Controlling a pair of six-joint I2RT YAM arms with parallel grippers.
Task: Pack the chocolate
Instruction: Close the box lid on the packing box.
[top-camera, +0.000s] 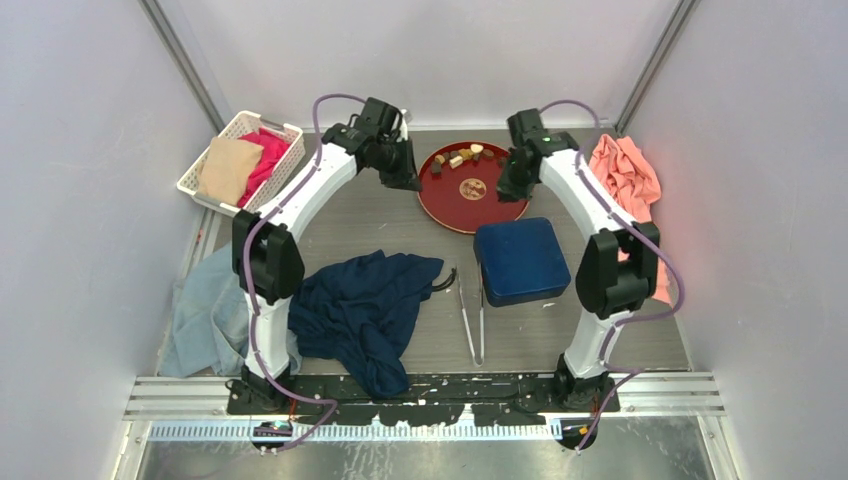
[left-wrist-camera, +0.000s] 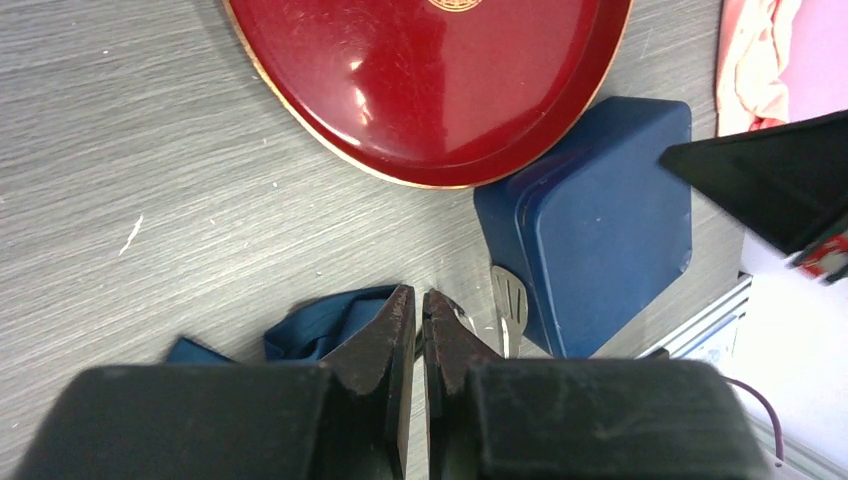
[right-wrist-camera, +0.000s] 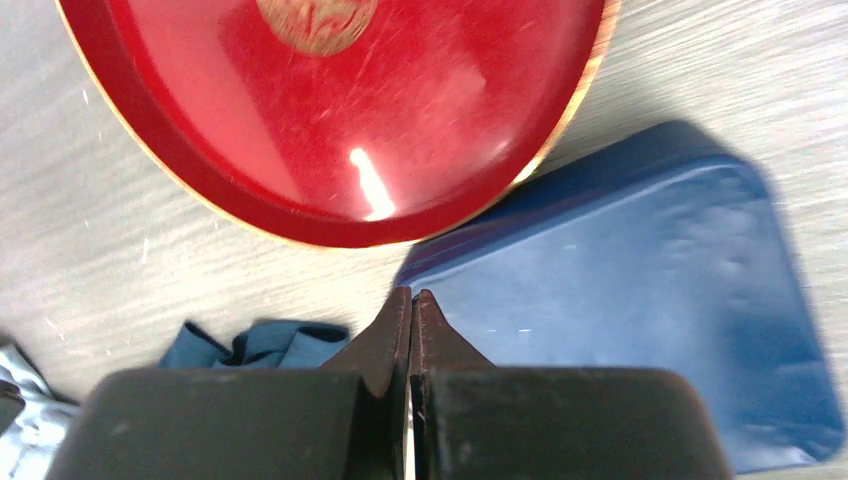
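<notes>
The rail (top-camera: 430, 390) with both arm bases runs along the bottom of the overhead view. The left arm's base partly covers a light-blue cloth (top-camera: 205, 320) at lower left. At upper left a white basket (top-camera: 290, 135) holds tan and pink cloth, tight against the wall. Bare table lies between it and the tray.

The left gripper (left-wrist-camera: 420, 300) hangs just left of the tray. Its fingers are almost together, with only a slit between them and nothing in it. In the overhead view its tips are too dark to make out. Below it a navy cloth (top-camera: 365, 310) lies bunched at lower centre. Tongs (top-camera: 472, 320) lie in the narrow strip between that cloth and the box.

The red tray (top-camera: 440, 215) sits at upper centre and is cut off at the top of both wrist views. The chocolate (top-camera: 465, 155) lies along its far rim and shows only from overhead. The rightmost pieces are partly hidden by the right wrist.

The blue box (top-camera: 522, 260) sits just below the tray. Its top is closed, so its inside is hidden. I cannot tell whether box and tray touch.

The right gripper (right-wrist-camera: 411, 297) hangs over the tray's right edge, fingers pressed together on nothing. A pink cloth (top-camera: 630, 180) fills the right margin against the wall.
</notes>
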